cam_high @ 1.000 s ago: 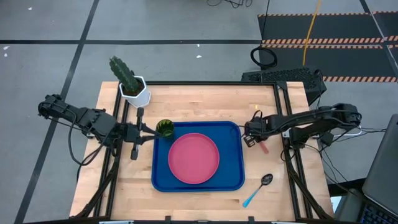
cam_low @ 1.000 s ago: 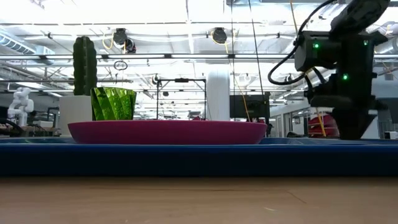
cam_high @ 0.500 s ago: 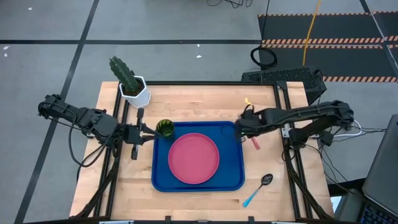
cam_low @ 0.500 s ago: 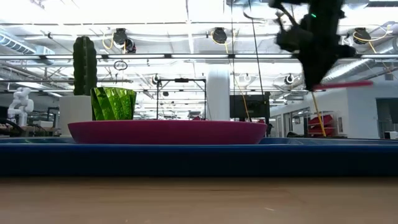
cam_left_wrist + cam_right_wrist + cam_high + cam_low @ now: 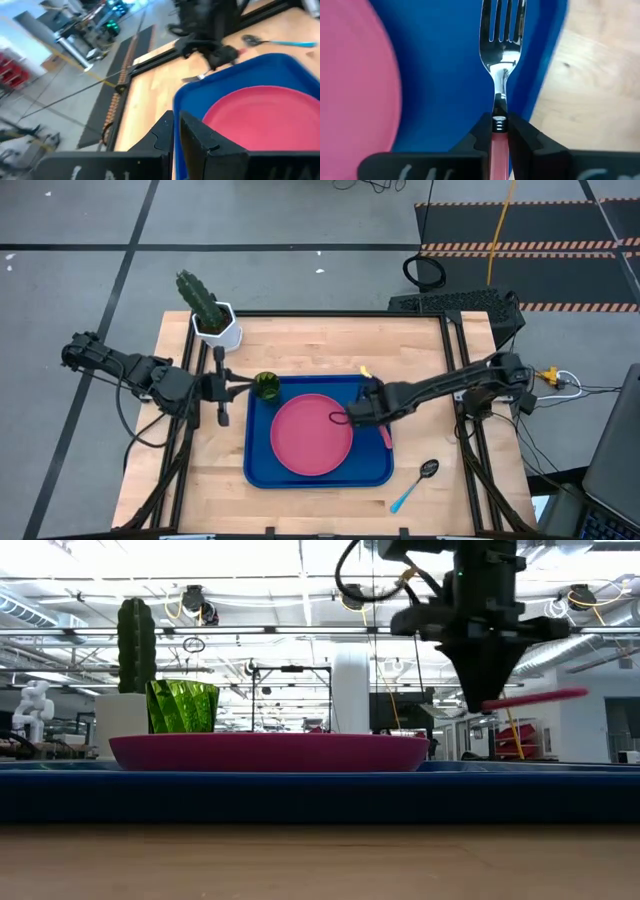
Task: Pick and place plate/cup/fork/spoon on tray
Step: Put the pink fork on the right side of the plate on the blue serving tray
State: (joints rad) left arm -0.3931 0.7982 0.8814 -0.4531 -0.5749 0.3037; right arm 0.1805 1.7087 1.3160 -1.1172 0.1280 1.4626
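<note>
A: Where is the fork point(image 5: 501, 65) at this moment?

B: The right tool point(image 5: 499, 131) holds it by the neck, where the metal meets the pink-red handle. The two fingers are pressed on it from both sides. It hangs in the air above the right part of the tray point(image 5: 262, 472), between the plate point(image 5: 311, 434) and the tray's right rim. In the low view the handle point(image 5: 535, 697) stands out almost level, higher than the plate.

A: And the plate and the cup?

B: The plate lies flat in the middle of the tray. The cup point(image 5: 265, 386) stands upright in the tray's far-left corner, just beside the plate's rim.

A: What does the left arm do?

B: The left tool point(image 5: 236, 385) is near the left edge of the desk point(image 5: 330, 345), just left of the cup and not touching it. Its fingers look close together, with only a narrow gap.

A: And the spoon?

B: The spoon point(image 5: 414, 485) lies on the bare wood near the desk's front-right corner, outside the tray. A white pot with a cactus point(image 5: 208, 311) stands at the far-left corner.
</note>
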